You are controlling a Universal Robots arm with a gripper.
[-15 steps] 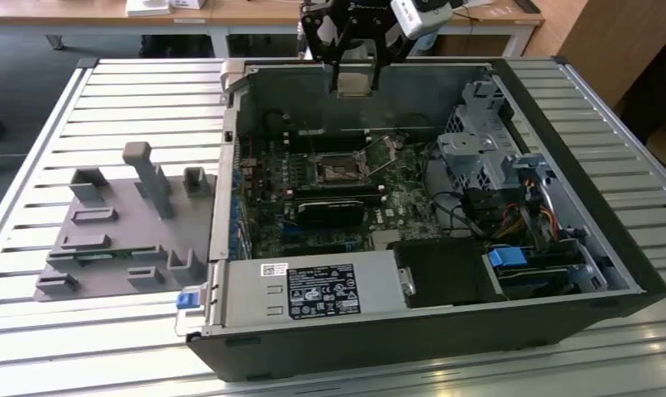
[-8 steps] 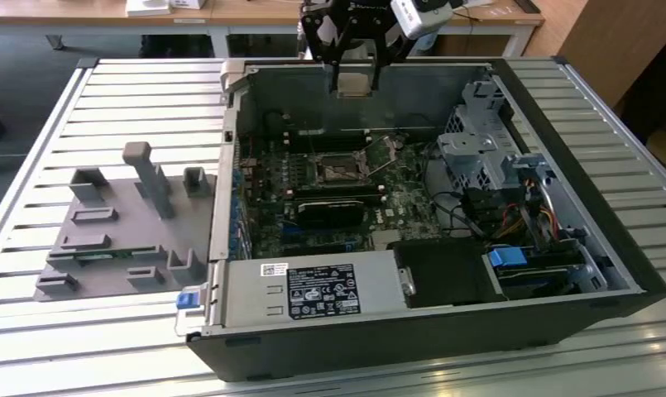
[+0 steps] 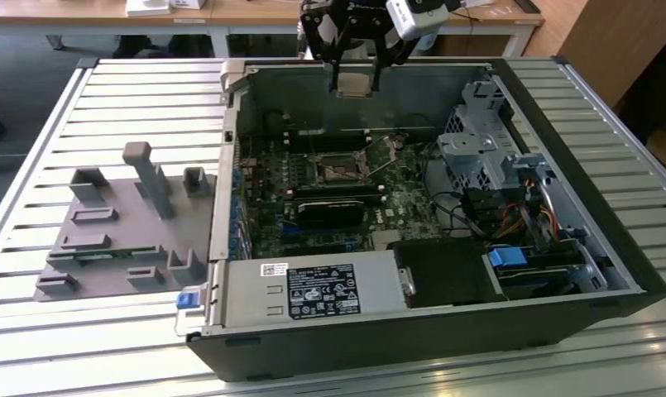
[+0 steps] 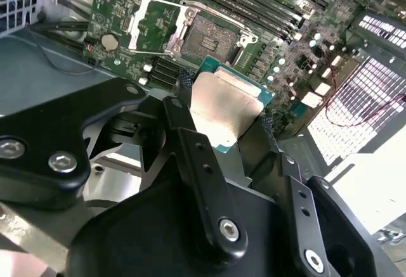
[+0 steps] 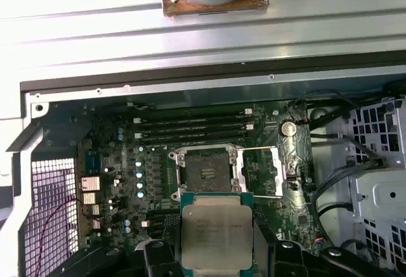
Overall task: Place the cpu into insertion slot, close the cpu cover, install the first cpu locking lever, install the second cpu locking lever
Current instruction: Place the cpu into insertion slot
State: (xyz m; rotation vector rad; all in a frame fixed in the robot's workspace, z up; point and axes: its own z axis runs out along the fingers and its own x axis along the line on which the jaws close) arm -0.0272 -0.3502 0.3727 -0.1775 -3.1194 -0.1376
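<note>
Between its fingertips the gripper (image 4: 225, 99) pinches the cpu (image 4: 223, 118) by two opposite edges, dull metal top turned toward the wrist cameras. The jaws are closed only as far as the chip's width allows. Beyond the chip's leading edge and well below it lies the insertion slot (image 5: 206, 174), its dark centre bare (nothing seated in it yet). Just beside the slot, the cpu cover (image 4: 136, 26) is swung back off the socket, so the opening under the hand is clear. Farther out spreads the green motherboard (image 5: 120, 182) inside the open computer case (image 3: 421, 331), with the hand hanging above the case's rim. By my reading only the pickup is done. Seating the chip, closing the cover and both locking levers remain.
</note>
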